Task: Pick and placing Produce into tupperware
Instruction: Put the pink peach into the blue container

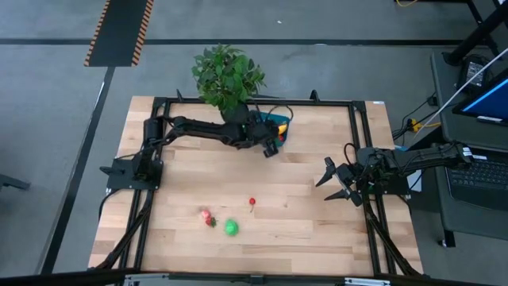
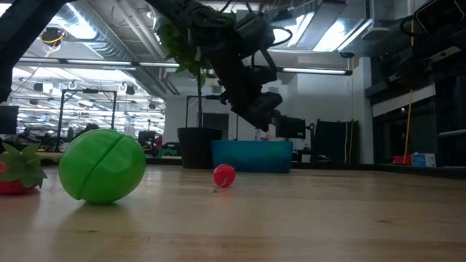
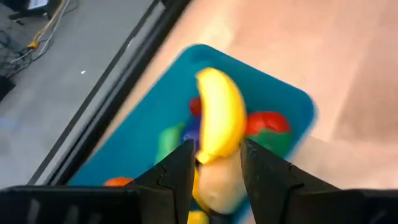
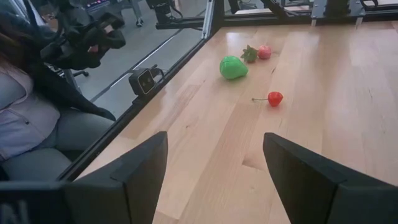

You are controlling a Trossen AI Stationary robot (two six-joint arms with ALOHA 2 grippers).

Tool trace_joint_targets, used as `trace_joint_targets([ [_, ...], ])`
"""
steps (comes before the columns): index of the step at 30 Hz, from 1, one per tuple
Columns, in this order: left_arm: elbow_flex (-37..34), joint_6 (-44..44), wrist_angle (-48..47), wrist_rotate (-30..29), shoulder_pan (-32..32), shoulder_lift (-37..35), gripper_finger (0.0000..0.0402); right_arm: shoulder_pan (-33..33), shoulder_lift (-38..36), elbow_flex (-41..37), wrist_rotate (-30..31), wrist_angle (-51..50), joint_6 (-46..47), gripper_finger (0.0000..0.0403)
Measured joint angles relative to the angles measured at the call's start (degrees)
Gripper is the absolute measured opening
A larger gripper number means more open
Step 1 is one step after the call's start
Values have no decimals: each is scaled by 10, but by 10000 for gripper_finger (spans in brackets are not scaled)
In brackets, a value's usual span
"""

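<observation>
The teal tupperware (image 1: 279, 121) stands at the table's far edge next to the potted plant; the low view shows its side (image 2: 251, 156). My left gripper (image 1: 270, 147) hovers over it (image 3: 168, 93), part open above a yellow banana (image 3: 217, 112). Red (image 3: 267, 121), green (image 3: 168, 140) and orange (image 3: 118, 182) pieces lie inside. On the bare table rest a red cherry (image 1: 252, 202), a strawberry (image 1: 208, 217) and a green piece (image 1: 231, 227). My right gripper (image 1: 333, 181) waits open near the table's right edge. My left gripper (image 3: 214, 155) holds nothing between the two fingers (image 3: 180, 168), coming from above and pointing down. The banana lies in the tupperware.
The leafy potted plant (image 1: 226, 75) stands just left of the tupperware. The table's middle and right side are bare wood. A black frame rail runs around the table. A seated person (image 4: 25, 93) is beyond the near edge.
</observation>
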Motion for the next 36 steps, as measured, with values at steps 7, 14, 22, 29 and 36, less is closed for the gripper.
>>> trace_joint_targets([
  [7,0,-25,-58,-1,-29,0,107,0,0,0,0,0,12,266],
  [14,0,-43,-66,-9,-57,0,92,0,0,0,0,0,12,266],
  [22,0,-72,-77,-64,-99,0,72,0,0,0,0,0,11,266],
  [29,-20,-80,-58,-73,-134,-25,51,0,0,0,0,1,11,266],
  [36,-119,-92,44,-30,-155,-95,25,0,0,0,-4,6,10,266],
])
